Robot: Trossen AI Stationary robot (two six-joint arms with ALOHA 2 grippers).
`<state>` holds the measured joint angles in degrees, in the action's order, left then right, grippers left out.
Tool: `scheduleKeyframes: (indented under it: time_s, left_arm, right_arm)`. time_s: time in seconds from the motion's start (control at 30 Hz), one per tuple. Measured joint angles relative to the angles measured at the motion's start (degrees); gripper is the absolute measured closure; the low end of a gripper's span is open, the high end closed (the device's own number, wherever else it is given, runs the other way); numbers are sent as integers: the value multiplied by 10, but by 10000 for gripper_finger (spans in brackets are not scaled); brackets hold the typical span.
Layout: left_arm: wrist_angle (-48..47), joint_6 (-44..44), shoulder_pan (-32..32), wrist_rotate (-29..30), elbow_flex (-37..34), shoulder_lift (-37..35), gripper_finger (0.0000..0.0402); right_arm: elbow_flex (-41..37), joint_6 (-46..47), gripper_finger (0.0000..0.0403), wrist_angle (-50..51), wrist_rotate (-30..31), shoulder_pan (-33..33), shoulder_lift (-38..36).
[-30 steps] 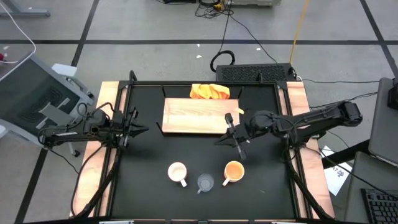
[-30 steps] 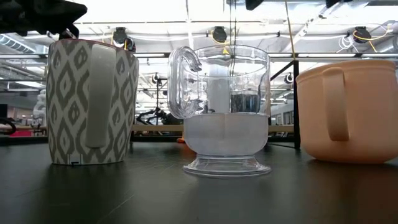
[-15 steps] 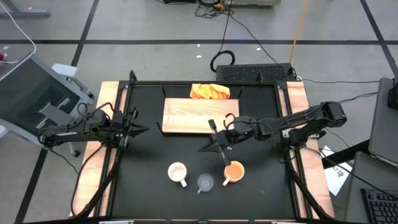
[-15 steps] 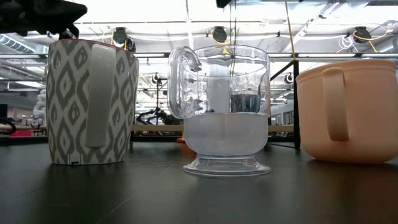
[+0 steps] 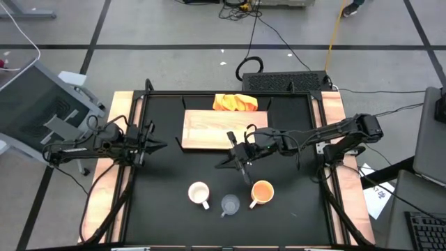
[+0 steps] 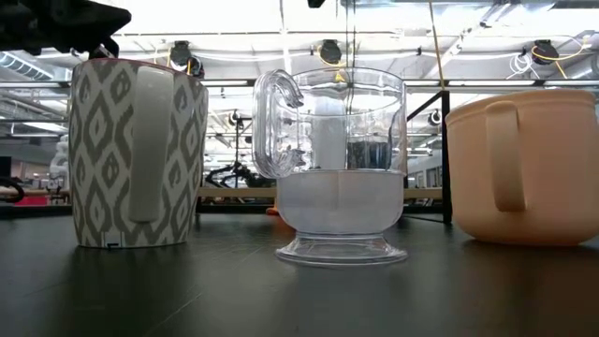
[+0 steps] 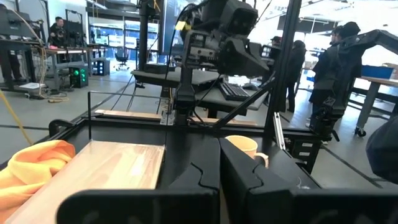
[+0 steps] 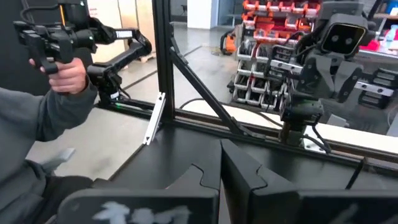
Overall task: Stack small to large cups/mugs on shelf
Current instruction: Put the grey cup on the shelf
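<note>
Low view: patterned white mug [image 6: 138, 154], clear glass cup [image 6: 332, 167], orange mug [image 6: 524, 167]; pincers together.

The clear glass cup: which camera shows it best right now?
The low view: the clear glass cup fills the centre, handle and foot plain, standing between the patterned white mug and the orange mug. The high view shows only its rim from above. The left wrist view shows it only faintly, the right wrist view not at all.
</note>
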<state>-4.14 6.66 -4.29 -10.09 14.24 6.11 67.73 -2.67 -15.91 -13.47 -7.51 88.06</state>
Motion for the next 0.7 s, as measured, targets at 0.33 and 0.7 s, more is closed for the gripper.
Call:
scheduleKeyframes:
  time_s: [0.33, 0.7]
  left_arm:
    - [-9, -5, 0, 0, 0, 0, 399]
    - [-20, -5, 0, -4, 0, 0, 399]
  right_arm:
    - [39, -25, 403, 86, -1, -1, 10]
    - [37, -27, 403, 73, -1, -20, 98]
